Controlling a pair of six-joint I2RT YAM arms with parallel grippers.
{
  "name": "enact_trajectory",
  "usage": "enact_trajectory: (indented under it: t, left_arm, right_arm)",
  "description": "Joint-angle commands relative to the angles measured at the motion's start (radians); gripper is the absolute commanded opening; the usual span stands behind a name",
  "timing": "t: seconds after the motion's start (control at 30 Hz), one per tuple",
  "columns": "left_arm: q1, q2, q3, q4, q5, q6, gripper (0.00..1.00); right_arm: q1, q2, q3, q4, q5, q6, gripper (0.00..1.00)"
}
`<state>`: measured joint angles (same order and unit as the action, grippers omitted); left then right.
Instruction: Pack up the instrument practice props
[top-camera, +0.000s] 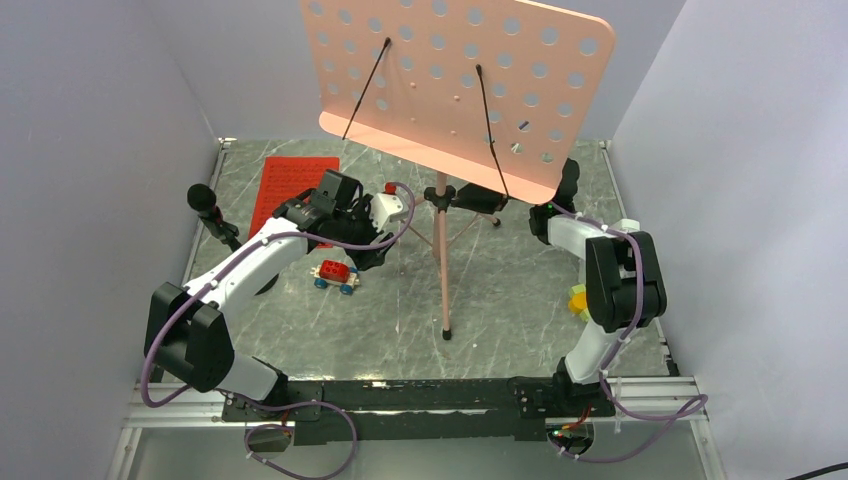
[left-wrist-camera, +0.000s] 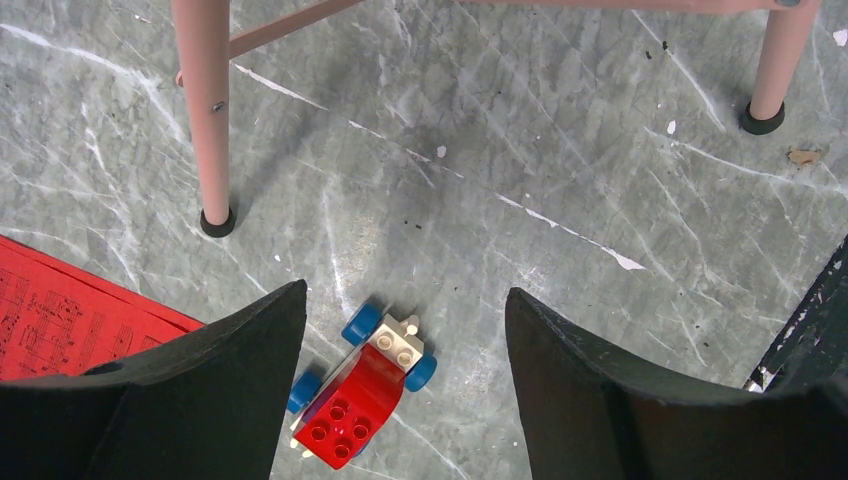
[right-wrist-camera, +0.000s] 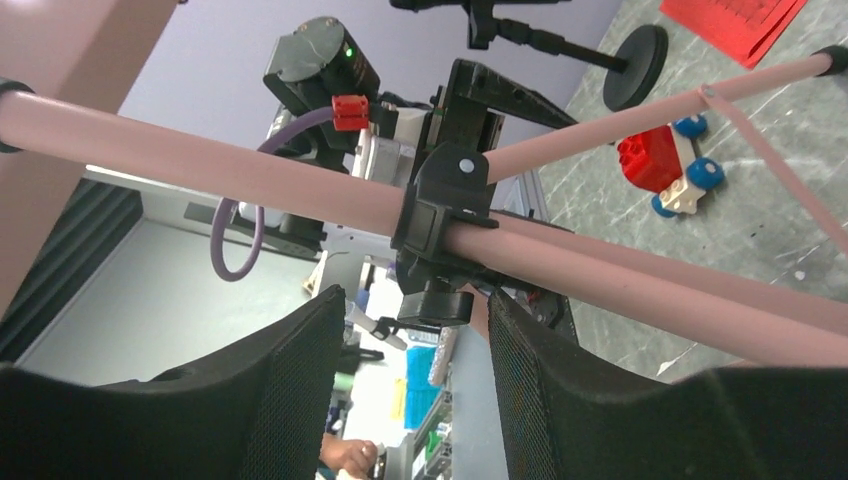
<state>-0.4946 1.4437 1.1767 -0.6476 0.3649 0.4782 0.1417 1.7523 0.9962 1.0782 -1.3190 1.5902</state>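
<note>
A salmon-pink metal music stand (top-camera: 455, 85), with a holed rectangular desk and tripod legs, stands upright mid-table on the grey marbled tabletop (top-camera: 520, 300). A red sheet of printed notes (top-camera: 292, 186) lies flat at the far left. The left gripper (left-wrist-camera: 405, 300) hovers with its claw apart above a small red toy car with blue wheels (left-wrist-camera: 360, 392). The right gripper (right-wrist-camera: 415, 300), its claw also apart, brackets the black collar (right-wrist-camera: 440, 215) on the stand's pole.
</note>
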Motion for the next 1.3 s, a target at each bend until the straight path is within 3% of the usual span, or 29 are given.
enact_trajectory:
  t: [0.0, 0.1, 0.3, 0.47, 0.53, 0.7, 0.8, 0.87, 1.1, 1.27]
  left_arm:
    - [-0.004, -0.005, 0.018, 0.029, 0.012, 0.013, 0.77]
    - [-0.004, -0.005, 0.021, 0.031, 0.011, 0.014, 0.77]
    - [-0.004, -0.009, 0.016, 0.032, 0.011, 0.013, 0.77]
    - [-0.004, -0.01, 0.011, 0.031, 0.008, 0.014, 0.77]
    - [-0.004, -0.012, 0.01, 0.029, 0.005, 0.016, 0.77]
    - [-0.004, -0.015, 0.004, 0.017, -0.008, 0.023, 0.77]
    - [-0.004, -0.016, 0.001, 0.008, -0.018, 0.03, 0.77]
    - [-0.004, -0.012, 0.002, 0.003, -0.025, 0.035, 0.77]
    - [-0.003, 0.017, 0.014, -0.006, -0.035, 0.044, 0.77]
    - [-0.004, 0.033, 0.025, -0.01, -0.041, 0.045, 0.77]
  right_arm:
    - [0.039, -0.053, -0.017, -0.003, -0.019, -0.005, 0.55]
    - [0.055, -0.055, -0.002, -0.014, -0.026, -0.014, 0.5]
    - [0.054, -0.057, 0.005, -0.008, -0.034, -0.017, 0.29]
    - [0.045, -0.049, -0.003, 0.087, -0.051, -0.047, 0.01]
    - [0.036, -0.054, -0.009, 0.121, -0.054, -0.114, 0.0]
    - [-0.017, -0.105, -0.003, -0.121, -0.025, -0.488, 0.0]
    - [-0.036, -0.182, 0.036, -0.475, 0.053, -0.891, 0.0]
    - [-0.035, -0.231, 0.046, -0.597, 0.126, -1.127, 0.0]
    - [0.025, -0.312, -0.042, -0.549, 0.285, -1.608, 0.0]
    - [0.056, -0.343, -0.126, -0.489, 0.312, -1.896, 0.0]
